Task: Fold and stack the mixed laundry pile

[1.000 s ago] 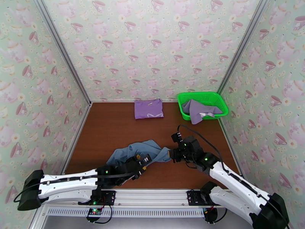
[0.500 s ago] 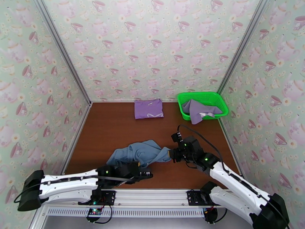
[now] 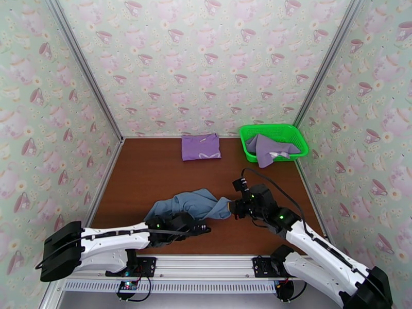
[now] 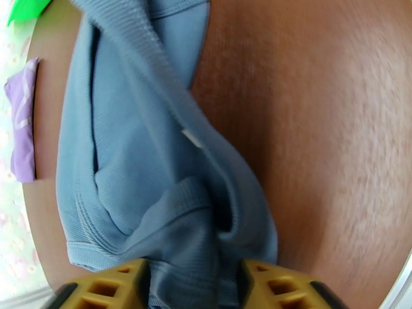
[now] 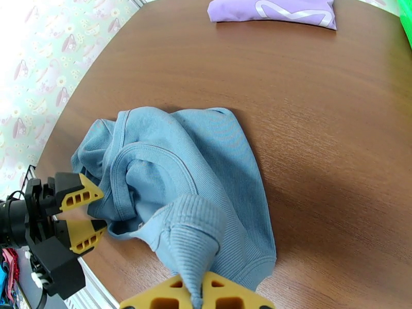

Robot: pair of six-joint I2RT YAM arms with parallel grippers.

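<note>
The dusty blue-grey garment (image 3: 188, 204) lies crumpled on the brown table near the front. My right gripper (image 3: 233, 208) is shut on its right corner, and that ribbed corner (image 5: 198, 238) rises into the yellow fingers (image 5: 232, 297). My left gripper (image 3: 204, 229) sits at the garment's near edge. Its yellow fingers (image 4: 116, 284) stand apart with cloth (image 4: 170, 166) bunched at their tips. From the right wrist, the left gripper (image 5: 103, 212) shows a gap between its fingers. The purple shirt (image 3: 201, 147) lies folded at the back. The lavender-grey garment (image 3: 268, 148) hangs out of the basket.
The green mesh basket (image 3: 296, 134) stands at the back right corner. Patterned walls close the table on three sides, with a metal rail along the front edge (image 3: 206, 261). Bare brown table (image 3: 154, 168) stretches between the blue garment and the purple shirt.
My left gripper let go of the blue garment, drew back toward the front edge, then moved right to the cloth's near edge with narrower jaws. The right gripper kept its hold.
</note>
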